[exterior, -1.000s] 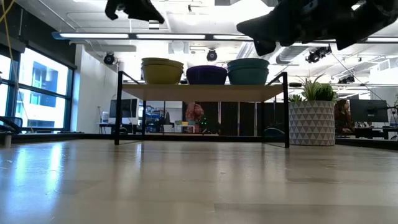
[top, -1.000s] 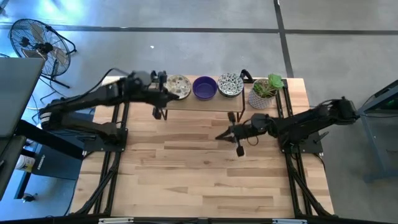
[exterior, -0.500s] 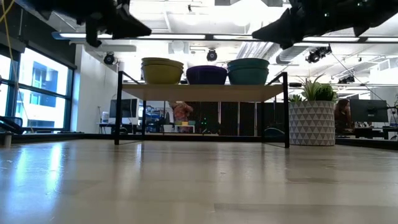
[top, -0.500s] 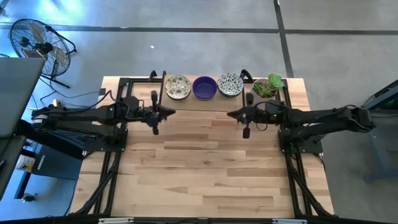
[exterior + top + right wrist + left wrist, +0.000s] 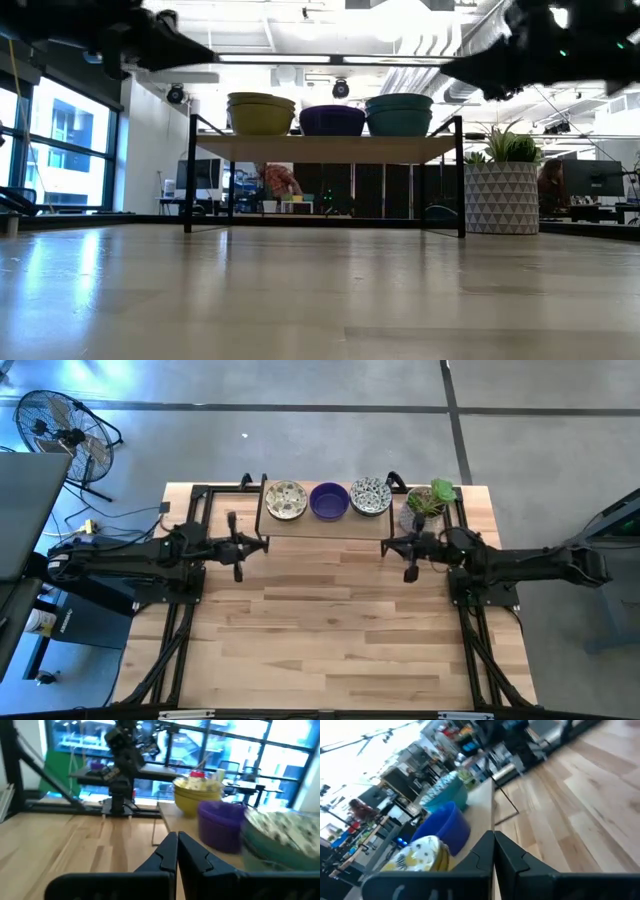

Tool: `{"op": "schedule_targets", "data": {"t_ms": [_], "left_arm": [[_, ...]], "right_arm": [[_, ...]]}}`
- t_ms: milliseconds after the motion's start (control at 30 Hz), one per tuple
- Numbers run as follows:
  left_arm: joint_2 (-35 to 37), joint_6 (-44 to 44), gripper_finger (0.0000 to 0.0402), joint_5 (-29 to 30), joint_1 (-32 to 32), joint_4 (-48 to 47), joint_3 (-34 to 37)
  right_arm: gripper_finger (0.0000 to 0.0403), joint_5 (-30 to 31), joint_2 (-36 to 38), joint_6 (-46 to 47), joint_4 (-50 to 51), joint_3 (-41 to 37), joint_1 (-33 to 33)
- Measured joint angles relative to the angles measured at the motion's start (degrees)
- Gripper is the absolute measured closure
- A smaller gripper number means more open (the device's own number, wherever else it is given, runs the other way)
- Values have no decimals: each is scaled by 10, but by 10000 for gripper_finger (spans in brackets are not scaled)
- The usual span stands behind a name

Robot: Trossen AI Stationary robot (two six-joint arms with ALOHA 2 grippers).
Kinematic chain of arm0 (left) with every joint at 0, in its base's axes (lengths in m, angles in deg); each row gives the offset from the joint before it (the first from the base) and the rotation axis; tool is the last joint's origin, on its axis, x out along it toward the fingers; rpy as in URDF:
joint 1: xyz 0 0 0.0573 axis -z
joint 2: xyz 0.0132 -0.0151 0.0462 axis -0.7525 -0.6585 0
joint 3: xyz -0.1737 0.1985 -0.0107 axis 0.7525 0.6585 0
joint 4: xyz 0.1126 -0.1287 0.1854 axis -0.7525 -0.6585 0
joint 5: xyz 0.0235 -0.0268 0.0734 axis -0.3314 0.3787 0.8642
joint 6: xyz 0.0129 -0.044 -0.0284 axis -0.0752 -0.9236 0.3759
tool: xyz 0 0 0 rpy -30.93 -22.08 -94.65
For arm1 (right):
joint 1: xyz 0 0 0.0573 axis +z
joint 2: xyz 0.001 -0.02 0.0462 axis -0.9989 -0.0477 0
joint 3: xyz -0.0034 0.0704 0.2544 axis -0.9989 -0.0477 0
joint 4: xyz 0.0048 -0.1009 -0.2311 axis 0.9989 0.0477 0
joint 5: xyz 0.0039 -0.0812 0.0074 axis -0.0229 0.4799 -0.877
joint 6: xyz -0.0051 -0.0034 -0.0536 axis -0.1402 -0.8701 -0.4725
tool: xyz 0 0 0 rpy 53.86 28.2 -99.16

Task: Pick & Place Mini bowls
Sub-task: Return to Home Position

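Mini bowls stand in a row on a raised wooden shelf (image 5: 325,525) at the table's far edge. They are two stacked cream floral ones (image 5: 286,500) on the left, a purple one (image 5: 329,501) in the middle and two stacked dark-speckled ones (image 5: 371,496) on the right. In the low view the bowls (image 5: 333,119) rest on their bases on the shelf board (image 5: 325,148). My left gripper (image 5: 264,542) is shut and points level, just off the shelf's left near corner. My right gripper (image 5: 386,547) is also shut and level, off the shelf's right near corner. Neither holds anything.
A patterned pot with a green plant (image 5: 425,508) stands right of the shelf, close behind my right gripper. The shelf's black legs (image 5: 191,175) stand on the table. Bare wooden tabletop (image 5: 320,630) fills the middle and near side. The arms' black frames run along both side edges.
My left gripper has come down from above the shelf beside the cream bowls and drawn back toward the table's left and near side, levelling out. My right gripper has drawn back from mid-table toward the right and far edge. Both stayed shut. The bowls have not moved.
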Motion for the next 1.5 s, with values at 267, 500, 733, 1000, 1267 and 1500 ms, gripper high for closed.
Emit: {"op": "schedule_targets", "data": {"t_ms": [267, 500, 733, 1000, 1267, 1500], "left_arm": [[143, -63, 401, 45, 0, -33, 52], [277, -84, 401, 68, 0, -88, 89], [343, -98, 401, 77, -1, -149, 94], [344, -99, 401, 26, -48, -171, 95], [344, -124, 401, -67, -140, -108, 151], [344, -147, 401, -91, -203, 10, 216]], "right_arm": [[403, 23, 144, 26, 21, -87, -22], [403, 29, 233, 34, 145, -78, -29], [403, 47, 284, 22, 209, -72, -29], [403, 46, 321, 28, 255, -72, -29], [403, 45, 364, 38, 307, -72, -28], [403, 46, 405, 39, 314, -84, -28]]}}
